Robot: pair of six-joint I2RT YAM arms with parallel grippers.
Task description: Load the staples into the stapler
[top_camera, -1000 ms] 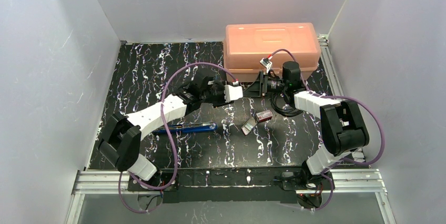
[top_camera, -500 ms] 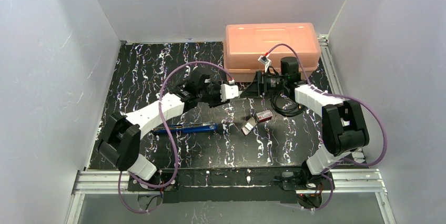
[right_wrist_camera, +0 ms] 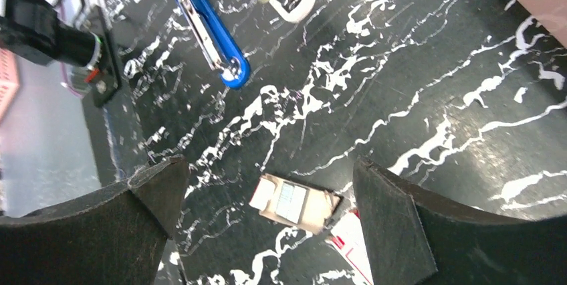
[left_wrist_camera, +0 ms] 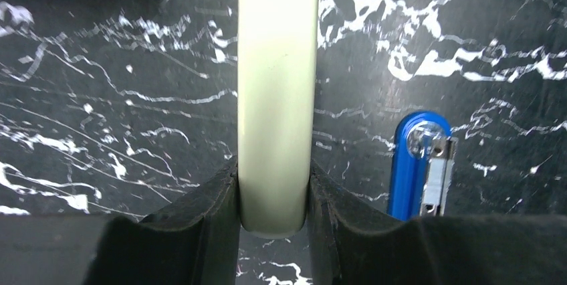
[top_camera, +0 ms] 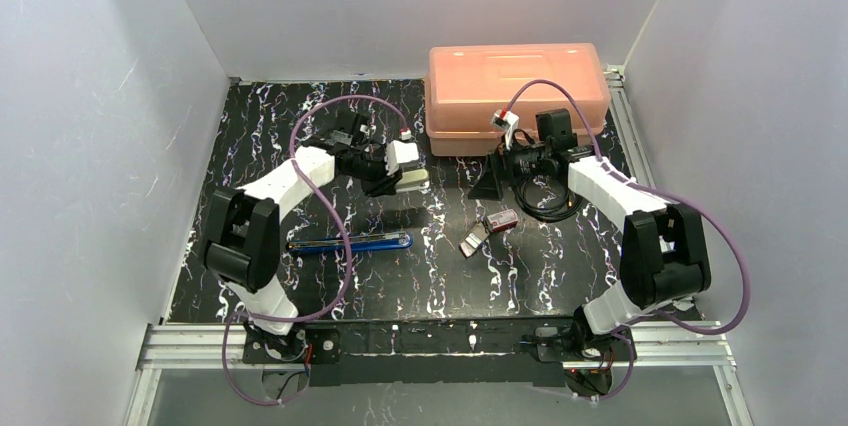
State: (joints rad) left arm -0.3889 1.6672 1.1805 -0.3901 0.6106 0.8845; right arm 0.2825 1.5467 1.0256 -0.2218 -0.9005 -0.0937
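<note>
Left gripper (left_wrist_camera: 274,171) pinches a cream bar (left_wrist_camera: 277,64) by its near end, and I see the bar running straight out ahead of the fingers. To the right of it in that wrist view, a blue tool (left_wrist_camera: 409,164) lies on the desk (left_wrist_camera: 134,98), metal rail up. My right gripper (right_wrist_camera: 267,164) is spread wide. The staples (right_wrist_camera: 292,199) sit in their tray (right_wrist_camera: 265,195) below it, between the fingers, with the red box (right_wrist_camera: 351,241) just beside the tray.
</note>
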